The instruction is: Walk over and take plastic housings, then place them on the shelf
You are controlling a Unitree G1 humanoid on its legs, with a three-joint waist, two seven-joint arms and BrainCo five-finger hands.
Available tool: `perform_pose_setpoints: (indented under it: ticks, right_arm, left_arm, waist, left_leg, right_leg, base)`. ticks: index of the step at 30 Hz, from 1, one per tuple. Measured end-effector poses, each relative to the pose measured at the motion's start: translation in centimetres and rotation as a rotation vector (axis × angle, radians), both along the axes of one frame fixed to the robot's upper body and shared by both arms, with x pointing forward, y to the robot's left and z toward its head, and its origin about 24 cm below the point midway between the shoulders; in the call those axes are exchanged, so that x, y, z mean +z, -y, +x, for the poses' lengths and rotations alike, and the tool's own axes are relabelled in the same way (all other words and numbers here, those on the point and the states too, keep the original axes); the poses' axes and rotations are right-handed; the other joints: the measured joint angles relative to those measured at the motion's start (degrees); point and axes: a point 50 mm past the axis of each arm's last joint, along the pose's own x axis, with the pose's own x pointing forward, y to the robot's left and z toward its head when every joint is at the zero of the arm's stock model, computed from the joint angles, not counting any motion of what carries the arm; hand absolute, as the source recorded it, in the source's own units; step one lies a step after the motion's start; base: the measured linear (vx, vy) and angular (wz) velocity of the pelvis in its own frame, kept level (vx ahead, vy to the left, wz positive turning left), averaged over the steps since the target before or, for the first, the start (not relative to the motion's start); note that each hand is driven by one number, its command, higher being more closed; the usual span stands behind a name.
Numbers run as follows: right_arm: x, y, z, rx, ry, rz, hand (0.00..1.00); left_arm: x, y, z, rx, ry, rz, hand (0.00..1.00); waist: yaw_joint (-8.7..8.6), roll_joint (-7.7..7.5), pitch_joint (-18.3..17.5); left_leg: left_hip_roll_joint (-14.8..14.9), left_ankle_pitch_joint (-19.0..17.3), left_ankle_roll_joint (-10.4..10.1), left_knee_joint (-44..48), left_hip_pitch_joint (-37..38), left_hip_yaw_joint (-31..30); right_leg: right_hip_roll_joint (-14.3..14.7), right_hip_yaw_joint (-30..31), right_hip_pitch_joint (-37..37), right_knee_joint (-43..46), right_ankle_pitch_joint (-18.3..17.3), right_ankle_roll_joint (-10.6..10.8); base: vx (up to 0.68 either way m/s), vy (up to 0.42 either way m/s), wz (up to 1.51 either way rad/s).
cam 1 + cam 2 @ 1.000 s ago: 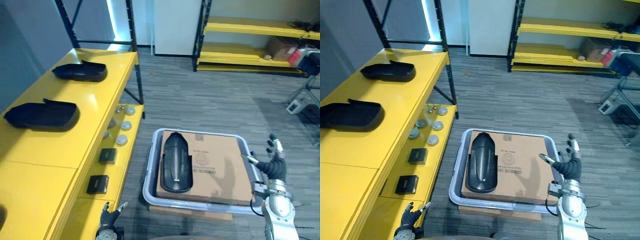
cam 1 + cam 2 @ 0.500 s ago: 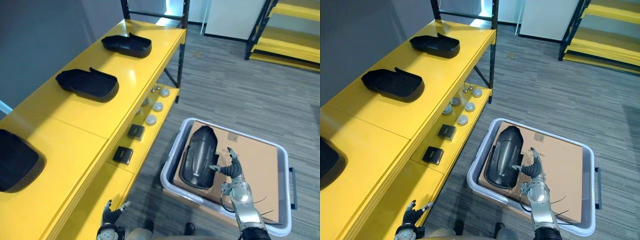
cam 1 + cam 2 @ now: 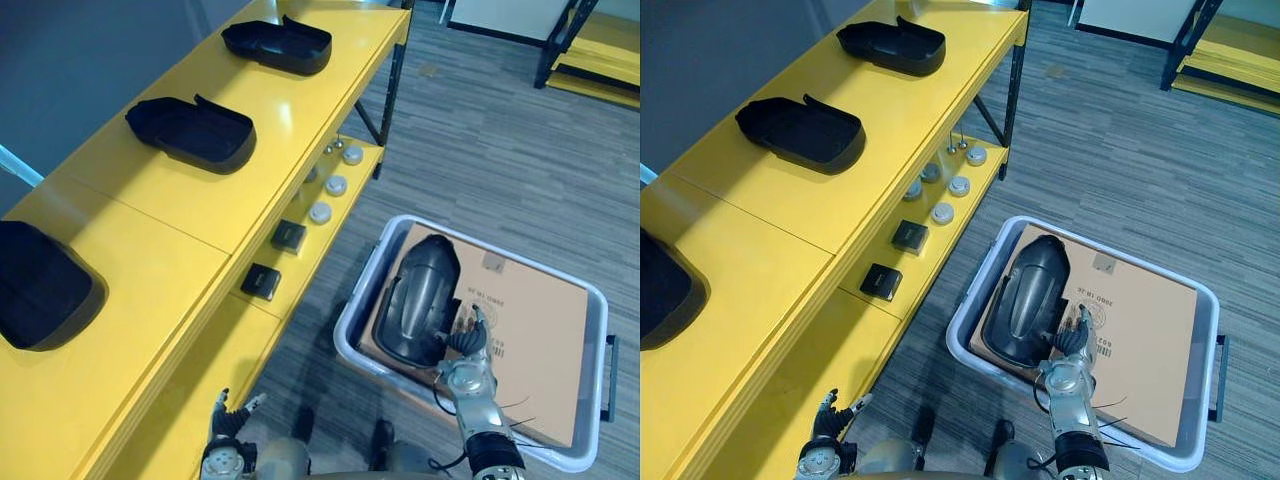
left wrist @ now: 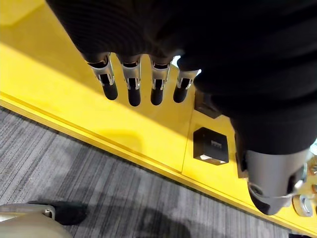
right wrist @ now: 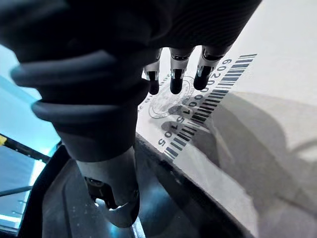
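A black plastic housing point(image 3: 420, 300) lies on a cardboard sheet point(image 3: 540, 340) inside a grey bin point(image 3: 352, 318) on the floor. My right hand point(image 3: 468, 340) hovers open over the cardboard, just beside the housing's right edge; its straight fingers point(image 5: 177, 79) point at the printed barcode, with the housing point(image 5: 74, 208) under the thumb. On the yellow shelf point(image 3: 250, 200) lie three more black housings point(image 3: 278, 43), point(image 3: 192, 132), point(image 3: 40, 298). Down low, my left hand point(image 3: 230, 432) is open by the shelf's lower level, fingers point(image 4: 133, 87) straight, holding nothing.
The lower shelf level carries two small black boxes point(image 3: 262, 281), point(image 3: 289, 236) and several round silver discs point(image 3: 335, 185). A black shelf post point(image 3: 395, 70) stands near the bin. Another yellow rack point(image 3: 595, 45) stands at the far right. Grey carpet surrounds the bin.
The camera has tilted down and towards the shelf. My right hand has gone from the bin's right rim to the cardboard beside the housing. The left hand stays low.
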Motion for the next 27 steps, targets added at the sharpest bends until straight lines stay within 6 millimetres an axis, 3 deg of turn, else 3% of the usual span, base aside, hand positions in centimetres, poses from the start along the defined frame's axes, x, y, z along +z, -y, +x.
perform_pose_setpoints:
  ticks: [7,18,23,27]
  right_arm:
    - [0.4,0.7,1.1,0.006,0.002,-0.018,1.0]
    - [-0.4,-0.3,0.9,0.038,-0.024,0.055,1.0]
    - [0.4,0.1,0.5,0.022,0.022,0.049,1.0]
    - [2.3,0.8,0.7,-0.006,0.119,0.014,1.0]
  left_arm:
    - [0.0,0.2,0.0,-0.003,0.0,-0.006,0.0]
    - [0.0,0.2,0.2,-0.003,0.005,-0.006,0.0]
    - [0.0,0.2,0.2,-0.004,0.004,-0.006,0.0]
    - [0.5,0.2,0.7,-0.007,0.034,-0.006,0.0]
  waist:
    - [-0.15,-0.34,0.57]
    - [0.22,-0.23,0.75]
    - [0.19,-0.23,0.75]
    - [-0.31,-0.2,0.73]
  left_leg:
    - [-0.1,1.47,0.3,-0.26,-1.27,0.0]
    - [0.18,1.99,1.0,-2.23,-0.96,0.14]
    - [0.17,1.98,1.0,-2.57,0.19,0.1]
    - [0.08,1.99,1.0,-3.2,0.95,-0.04]
  right_leg:
    - [0.5,-0.45,0.57,-3.94,3.03,-0.02]
    - [0.96,-0.54,1.09,-6.25,5.11,0.12]
    - [0.98,-0.77,2.49,-7.03,5.05,0.2]
    - [0.91,-0.91,3.23,-7.34,4.82,0.5]
  base:
    - [-0.05,0.011,0.02]
    - [-0.04,0.018,0.01]
    - [0.03,0.0,0.02]
    - [0.02,0.005,0.02]
